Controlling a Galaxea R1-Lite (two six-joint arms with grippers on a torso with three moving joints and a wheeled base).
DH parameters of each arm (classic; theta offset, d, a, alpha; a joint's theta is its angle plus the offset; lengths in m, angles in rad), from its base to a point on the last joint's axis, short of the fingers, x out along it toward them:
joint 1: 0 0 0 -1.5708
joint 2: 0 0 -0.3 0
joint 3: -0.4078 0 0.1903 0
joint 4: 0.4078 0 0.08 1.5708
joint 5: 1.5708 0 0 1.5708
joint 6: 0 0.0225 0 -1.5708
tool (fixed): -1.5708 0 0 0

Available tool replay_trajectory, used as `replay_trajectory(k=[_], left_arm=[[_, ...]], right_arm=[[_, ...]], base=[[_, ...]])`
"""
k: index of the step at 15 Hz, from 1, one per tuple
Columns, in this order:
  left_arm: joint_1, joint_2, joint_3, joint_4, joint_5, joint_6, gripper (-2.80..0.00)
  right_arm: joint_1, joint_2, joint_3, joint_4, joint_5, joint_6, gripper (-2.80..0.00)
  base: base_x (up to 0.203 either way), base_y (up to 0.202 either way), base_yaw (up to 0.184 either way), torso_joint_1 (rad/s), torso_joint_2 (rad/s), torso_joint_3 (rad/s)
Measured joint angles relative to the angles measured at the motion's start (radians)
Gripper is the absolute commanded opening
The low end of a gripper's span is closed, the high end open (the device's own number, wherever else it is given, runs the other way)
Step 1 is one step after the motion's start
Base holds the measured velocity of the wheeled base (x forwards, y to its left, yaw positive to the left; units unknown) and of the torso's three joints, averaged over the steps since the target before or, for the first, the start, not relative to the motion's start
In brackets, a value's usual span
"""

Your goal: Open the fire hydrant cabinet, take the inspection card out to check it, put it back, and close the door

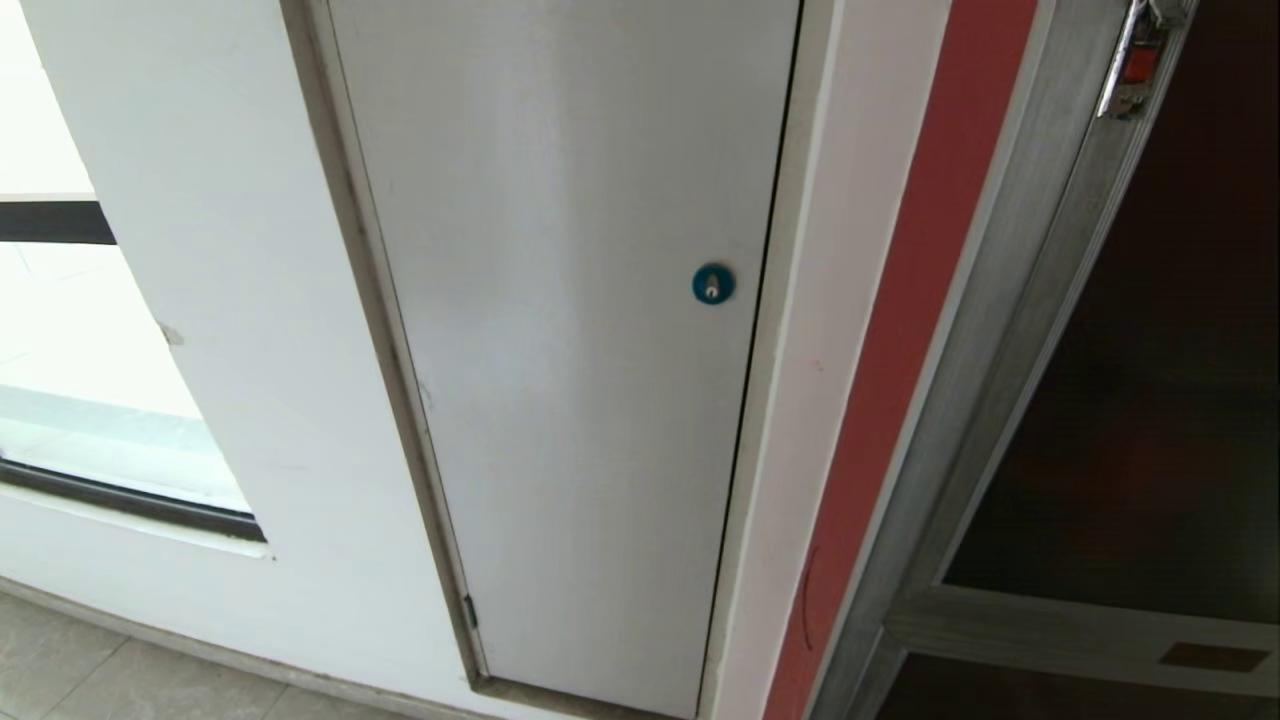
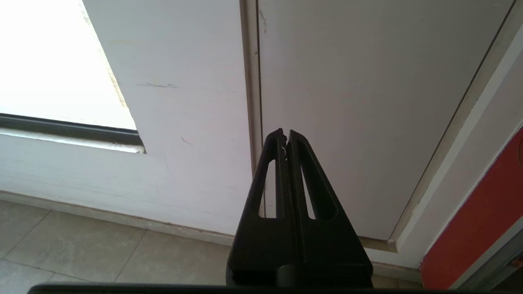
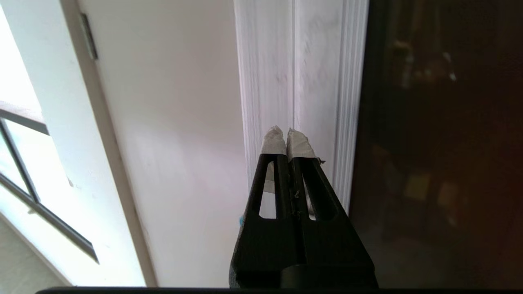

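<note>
The right tool point(image 3: 287, 134), closed and empty, points at the silver frame of the fire hydrant cabinet point(image 3: 294, 81), the door point(image 3: 441, 122) just beside it. Only the head view shows its red latch point(image 1: 1138, 65), seemingly fastened. The left tool point(image 2: 285, 135), closed, faces the grey door point(image 2: 359, 102).

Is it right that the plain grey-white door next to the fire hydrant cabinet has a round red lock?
Not quite. The lock on the plain grey-white door is round but blue, as the head view shows. The door does stand beside the fire hydrant cabinet.
</note>
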Motion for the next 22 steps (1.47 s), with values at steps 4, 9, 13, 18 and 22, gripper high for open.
replay_trajectory(k=[4, 9, 13, 18, 22], left_arm=[[0.0, 0.0, 0.0, 0.0, 0.0, 0.0, -2.8], [0.0, 0.0, 0.0, 0.0, 0.0, 0.0, -2.8], [0.0, 0.0, 0.0, 0.0, 0.0, 0.0, -2.8], [0.0, 0.0, 0.0, 0.0, 0.0, 0.0, -2.8], [0.0, 0.0, 0.0, 0.0, 0.0, 0.0, -2.8]], right_arm=[[0.001, -0.028, 0.013, 0.056, -0.065, -0.003, -2.8], [0.002, -0.012, 0.005, 0.146, -0.063, -0.008, -2.8], [0.001, 0.012, -0.013, 0.199, -0.062, -0.011, -2.8], [-0.001, 0.04, -0.016, 0.209, -0.06, -0.011, -2.8], [-0.023, 0.062, -0.028, 0.216, -0.057, -0.011, -2.8]], base=[[0.0, 0.0, 0.0, 0.0, 0.0, 0.0], [0.0, 0.0, 0.0, 0.0, 0.0, 0.0], [0.0, 0.0, 0.0, 0.0, 0.0, 0.0], [0.0, 0.0, 0.0, 0.0, 0.0, 0.0], [0.0, 0.0, 0.0, 0.0, 0.0, 0.0]])
